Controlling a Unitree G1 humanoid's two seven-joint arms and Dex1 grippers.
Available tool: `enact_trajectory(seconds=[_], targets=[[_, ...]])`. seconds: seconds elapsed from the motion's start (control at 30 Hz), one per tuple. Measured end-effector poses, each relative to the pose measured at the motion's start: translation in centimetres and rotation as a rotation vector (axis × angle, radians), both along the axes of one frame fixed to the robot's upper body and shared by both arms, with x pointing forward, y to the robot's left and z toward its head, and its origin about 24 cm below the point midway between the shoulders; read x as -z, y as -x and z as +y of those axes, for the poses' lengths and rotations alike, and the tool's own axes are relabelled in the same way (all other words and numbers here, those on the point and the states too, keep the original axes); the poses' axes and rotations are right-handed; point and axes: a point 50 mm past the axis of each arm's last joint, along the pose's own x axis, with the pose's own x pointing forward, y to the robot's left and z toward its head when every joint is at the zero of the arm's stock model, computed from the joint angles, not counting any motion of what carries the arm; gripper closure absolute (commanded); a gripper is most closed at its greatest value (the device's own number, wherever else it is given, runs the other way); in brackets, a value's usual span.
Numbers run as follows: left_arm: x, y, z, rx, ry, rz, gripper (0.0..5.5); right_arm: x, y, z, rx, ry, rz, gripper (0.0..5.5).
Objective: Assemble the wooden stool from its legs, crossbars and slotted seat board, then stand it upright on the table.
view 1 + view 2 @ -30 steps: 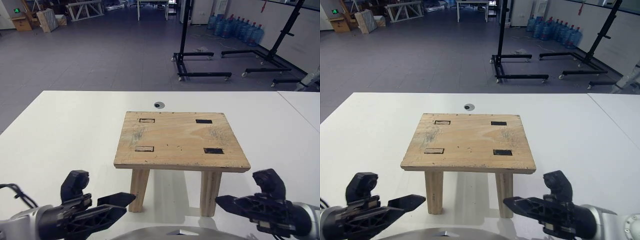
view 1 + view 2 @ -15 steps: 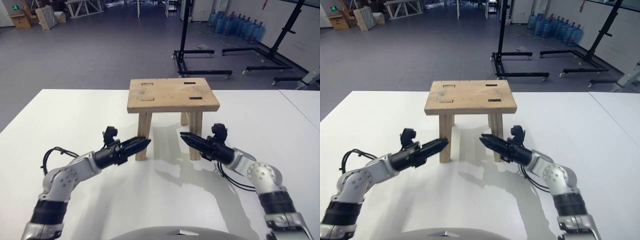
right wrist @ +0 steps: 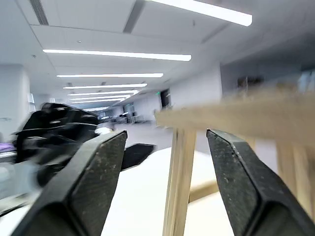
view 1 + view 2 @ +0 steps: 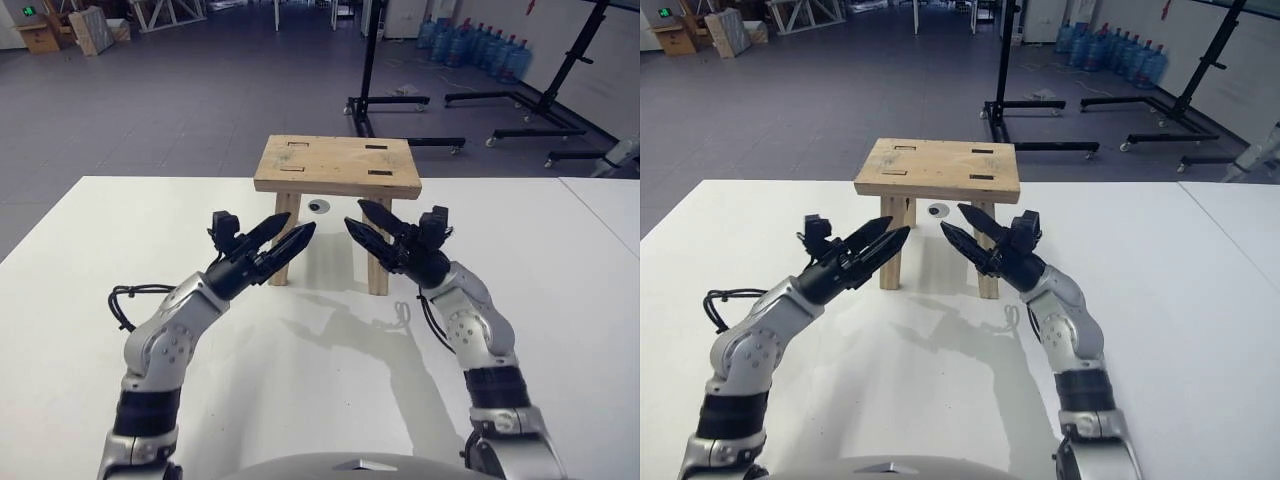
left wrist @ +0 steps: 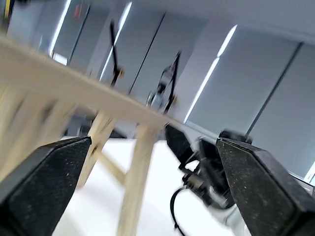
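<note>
Left gripper [image 4: 300, 221] and right gripper [image 4: 354, 212]: fingers spread, holding nothing, just short of upright stool [image 4: 338, 166] near table [image 4: 80, 260] far edge. Stool's rear legs mostly hidden.

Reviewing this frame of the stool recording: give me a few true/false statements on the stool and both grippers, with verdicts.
1. The stool stands upright on the table. True.
2. The left gripper is shut on a stool leg. False: its fingers are spread open and grip nothing.
3. The right gripper is open. True.
4. The seat board lies flat on the table with no legs fitted. False: it sits on top of the legs, raised off the table.
5. Four slots show in the top of the seat board. True.
</note>
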Motion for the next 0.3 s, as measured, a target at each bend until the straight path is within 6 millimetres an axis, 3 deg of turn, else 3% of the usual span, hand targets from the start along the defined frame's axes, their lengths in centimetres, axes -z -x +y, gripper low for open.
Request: enact_trajectory(seconds=[0.07,0.13,0.23,0.3], targets=[[-1.9,0.7,-0.8,-0.051,0.012,-0.121,0.84,-2.0,0.5,0.7,0.176,-0.054,-0.128,2.52],[-2.6,0.2,-1.5,-0.129,-0.011,-0.184,0.84,-2.9,-0.2,0.3,0.366,-0.088,-0.184,2.52],[-3.1,-2.8,-1.1,-0.440,-0.062,-0.263,0.84,-3.0,-2.2,-1.4,0.650,-0.054,-0.236,2.52],[-2.9,-4.5,-1.3,-0.600,-0.124,-0.308,0.84,-2.7,-3.1,-1.7,0.731,-0.019,-0.261,2.52]])
